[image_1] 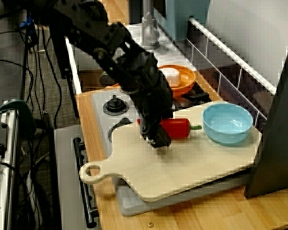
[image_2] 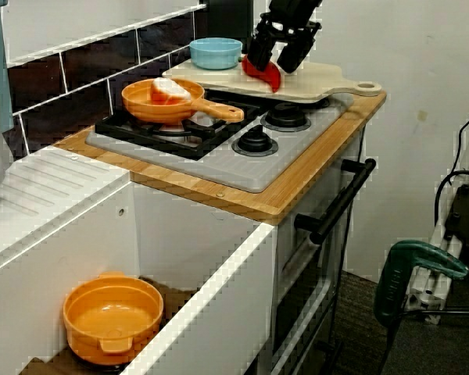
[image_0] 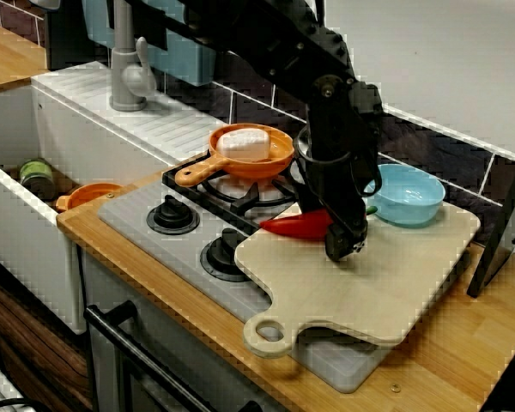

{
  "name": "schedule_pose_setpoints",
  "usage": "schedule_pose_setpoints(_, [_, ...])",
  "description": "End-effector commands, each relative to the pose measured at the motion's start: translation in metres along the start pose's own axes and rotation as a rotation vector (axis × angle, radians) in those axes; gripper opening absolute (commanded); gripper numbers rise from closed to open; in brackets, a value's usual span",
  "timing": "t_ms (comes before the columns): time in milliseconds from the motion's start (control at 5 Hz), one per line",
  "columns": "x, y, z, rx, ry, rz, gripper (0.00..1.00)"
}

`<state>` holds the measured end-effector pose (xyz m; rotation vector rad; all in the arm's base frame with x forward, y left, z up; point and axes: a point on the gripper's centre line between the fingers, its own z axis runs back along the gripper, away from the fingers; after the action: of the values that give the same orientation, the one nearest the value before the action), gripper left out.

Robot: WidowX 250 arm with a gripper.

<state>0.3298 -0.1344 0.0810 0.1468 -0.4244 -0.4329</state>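
A red pepper [image_0: 296, 226] lay on its side on a pale wooden cutting board [image_0: 386, 283], near the board's back edge, with its green stem towards a blue bowl [image_0: 408, 193]. The tool [image_2: 276, 61] hung low over the pepper. In the view from the sink side its two fingers stood well apart with the pepper below and between them. In the view from the stove's front and the view from the board's end, one dark finger reached down to the board just beside the pepper. Whether a finger touched the pepper could not be told.

The blue bowl sat on the board's far corner, close to the tiled wall. The board rested across one end of a grey stove [image_0: 133, 225], its round handle hole jutting past the stove's front. Two black knobs [image_0: 172, 215] sat on the stove beside the board. An orange pan [image_0: 249, 159] stood on the burner behind them, holding a white lump [image_0: 243, 143]. The stove sat in a wooden worktop [image_0: 463, 352]. Further along, an orange bowl [image_2: 113, 316] lay down in the white sink [image_2: 203, 305]
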Motion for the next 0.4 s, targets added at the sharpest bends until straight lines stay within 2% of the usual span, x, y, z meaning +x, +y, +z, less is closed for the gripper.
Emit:
schedule_pose_setpoints(0, [-0.0028,0.0138,0.0378,-0.007,-0.06,0.031,1.0])
schedule_pose_setpoints(200, [-0.0036,0.0236,0.0469,-0.01,-0.072,0.045,1.0])
